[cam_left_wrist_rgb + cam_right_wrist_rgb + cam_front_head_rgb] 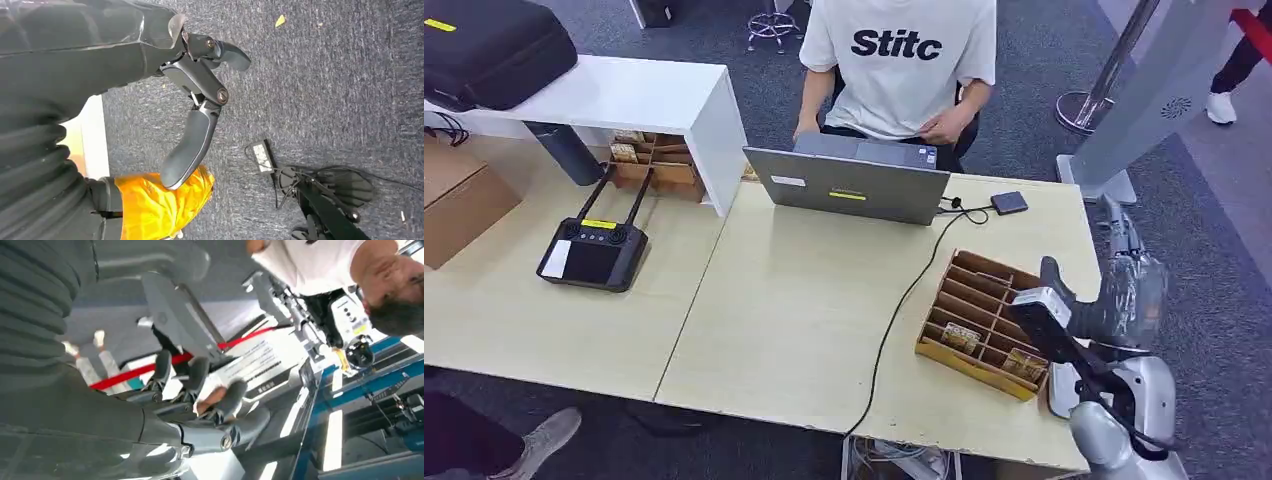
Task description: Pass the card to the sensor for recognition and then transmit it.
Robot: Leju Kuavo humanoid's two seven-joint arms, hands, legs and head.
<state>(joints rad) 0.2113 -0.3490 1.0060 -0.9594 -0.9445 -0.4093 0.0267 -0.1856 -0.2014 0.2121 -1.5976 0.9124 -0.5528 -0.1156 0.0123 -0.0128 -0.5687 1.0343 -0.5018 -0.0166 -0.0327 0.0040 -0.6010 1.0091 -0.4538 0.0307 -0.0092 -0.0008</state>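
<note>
My right hand (pixel 1129 290) is raised off the table's edge, just outboard of the wooden tray (pixel 974 368), with its fingers (pixel 232 397) spread open. In the right wrist view a small tan patch sits between them. It may look like the card, but the hand is open and holds nothing. Cards lie in the tray's near compartments, beside the hand and toward my body. The small black pad wired to the laptop, which I take for the sensor, lies on the table well apart from the fingertips, and the arm is lifted with no card to present to it. My left hand (pixel 200 100) hangs over the carpet, fingers apart, holding nothing.
</note>
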